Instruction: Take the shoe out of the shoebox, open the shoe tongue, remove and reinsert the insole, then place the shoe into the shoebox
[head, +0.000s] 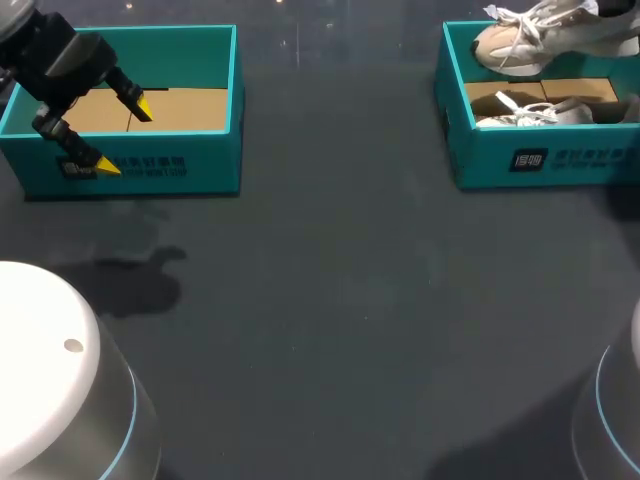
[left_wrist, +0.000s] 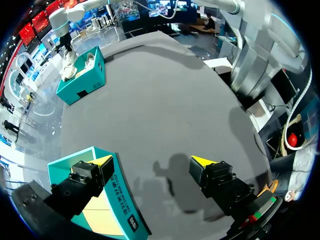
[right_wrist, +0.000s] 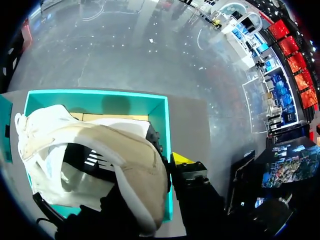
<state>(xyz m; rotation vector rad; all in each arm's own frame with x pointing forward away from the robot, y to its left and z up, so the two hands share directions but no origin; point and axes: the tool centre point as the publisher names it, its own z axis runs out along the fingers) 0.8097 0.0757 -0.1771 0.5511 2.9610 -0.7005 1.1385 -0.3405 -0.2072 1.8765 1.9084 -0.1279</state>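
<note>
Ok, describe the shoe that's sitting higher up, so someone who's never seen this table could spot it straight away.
Start at the teal shoebox on the table's right side, the one with shoes in it. The beige and white shoe is up at that box's far rim, laces showing. It sits higher than the other shoe, which is greyer and lies low on the box's floor.

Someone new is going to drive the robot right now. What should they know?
Left gripper: open, empty, over the front wall of the empty left box.
Right gripper: shut on the beige shoe at its heel, held above the right shoebox. A second shoe lies inside.
Done: shoe lifted up.
Left: shoe back in box.
</note>
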